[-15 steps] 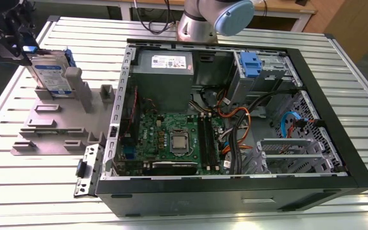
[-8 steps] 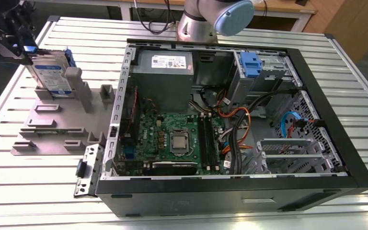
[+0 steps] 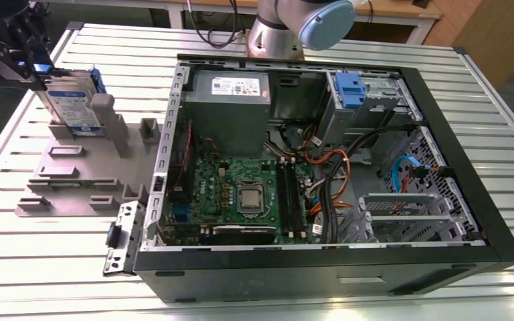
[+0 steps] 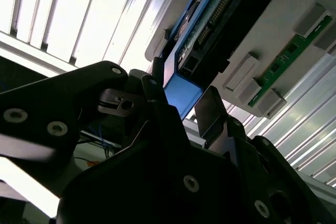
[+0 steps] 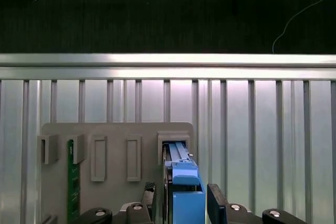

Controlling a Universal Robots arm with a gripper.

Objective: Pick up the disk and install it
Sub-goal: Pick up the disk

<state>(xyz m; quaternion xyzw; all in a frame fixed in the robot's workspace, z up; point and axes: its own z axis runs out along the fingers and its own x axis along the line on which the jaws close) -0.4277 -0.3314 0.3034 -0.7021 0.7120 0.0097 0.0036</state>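
Ribbed aluminium table [image 3: 471, 87] carries a black open computer case [image 3: 474, 194] and, just beside it on the exterior view's left, a grey plastic fixture plate [image 3: 105, 164] with several slots. The flat silver disk in a blue plastic carrier frame [image 3: 71, 107] stands upright on its edge in a slot at the plate's corner, near the table's edge. The black gripper [image 5: 181, 187] sits astride the disk's upper edge; whether it clamps the disk or only surrounds it, I cannot tell.
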